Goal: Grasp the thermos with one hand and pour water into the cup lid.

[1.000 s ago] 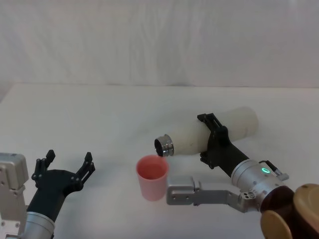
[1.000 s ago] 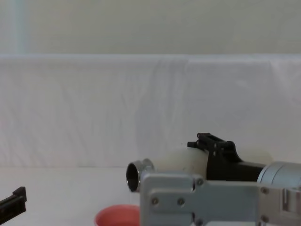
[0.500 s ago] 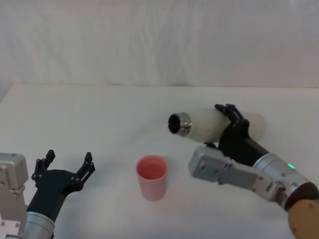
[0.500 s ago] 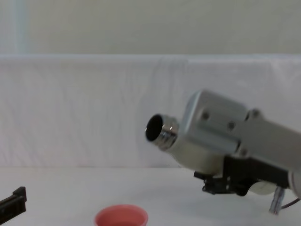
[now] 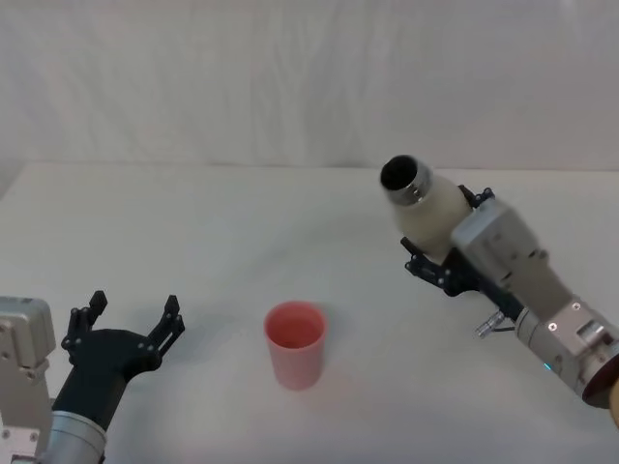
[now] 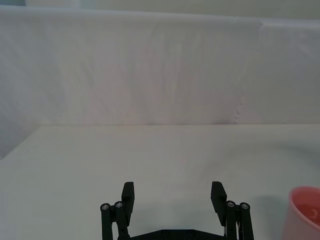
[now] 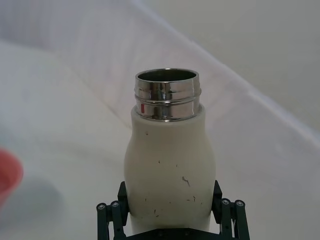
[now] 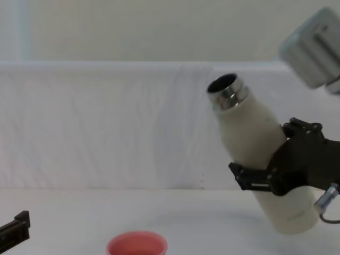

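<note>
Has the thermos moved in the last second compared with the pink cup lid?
Yes. The thermos, clamped in the right gripper, has swung up and rightward from the cup lid, which stayed put; its mouth now points upward.

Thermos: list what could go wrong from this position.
1. The right gripper holds the thermos in the air, tilted, with its open steel neck uncapped; any water left inside could spill onto the table if it tips again.
2. The pink cup lid stands apart from the bottle, nearer the open left gripper; a sweep from either arm might knock it over.
</note>
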Tool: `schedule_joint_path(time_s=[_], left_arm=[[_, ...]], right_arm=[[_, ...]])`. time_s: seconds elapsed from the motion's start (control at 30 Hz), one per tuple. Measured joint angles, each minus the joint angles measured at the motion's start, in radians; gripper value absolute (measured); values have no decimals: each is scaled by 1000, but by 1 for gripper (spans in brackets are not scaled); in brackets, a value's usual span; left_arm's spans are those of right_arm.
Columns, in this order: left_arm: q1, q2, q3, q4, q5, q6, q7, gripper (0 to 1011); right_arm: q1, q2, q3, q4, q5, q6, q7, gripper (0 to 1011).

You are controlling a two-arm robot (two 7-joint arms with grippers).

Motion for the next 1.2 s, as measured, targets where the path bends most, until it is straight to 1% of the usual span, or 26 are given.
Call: schedule_joint_path(time_s=[0.03, 0.07, 0.13, 0.2, 0.23, 0.27, 0.3, 0.33, 0.5, 0.53, 0.57, 0.6, 0.67, 0.77, 1.03, 1.2], left_arm=[[0, 0, 0, 0, 0, 0, 0, 1001], [0, 0, 0, 0, 0, 0, 0, 1001], [0, 0, 0, 0, 0, 0, 0, 1001], [0, 0, 0, 0, 0, 0, 0, 1001], [0, 0, 0, 0, 0, 0, 0, 1001], [0, 0, 0, 0, 0, 0, 0, 1001], [0, 0, 0, 0, 0, 0, 0, 1001], [0, 0, 0, 0, 0, 0, 0, 1001], [0, 0, 0, 0, 0, 0, 0, 1001], [0, 0, 0, 0, 0, 0, 0, 1001], [0, 0, 0, 0, 0, 0, 0, 1001], [0, 0, 0, 0, 0, 0, 0, 1001], [0, 0, 0, 0, 0, 0, 0, 1001], [0, 0, 0, 0, 0, 0, 0, 1001], [0, 0, 0, 0, 0, 0, 0, 1001], [0, 0, 0, 0, 0, 0, 0, 1001]], right_arm=[[-5, -15, 14, 3, 45, 3, 5, 958], [-6, -20, 18, 5, 62, 5, 6, 958], [-11, -39, 33, 14, 118, 6, 10, 958], [-13, -50, 39, 20, 150, 7, 14, 958], [-14, -61, 44, 27, 180, 7, 17, 958], [-14, -66, 46, 30, 196, 7, 20, 958], [-14, -75, 49, 37, 223, 8, 23, 958], [-14, -75, 49, 37, 223, 8, 23, 958], [-3, -103, 55, 70, 309, 11, 35, 958], [-3, -103, 55, 70, 309, 11, 35, 958], [1, -108, 55, 78, 328, 12, 37, 958], [1, -108, 55, 78, 328, 12, 37, 958], [9, -119, 55, 99, 364, 15, 42, 958], [16, -129, 54, 116, 396, 17, 45, 958], [40, -144, 47, 161, 457, 20, 43, 958], [53, -147, 44, 183, 478, 20, 34, 958]])
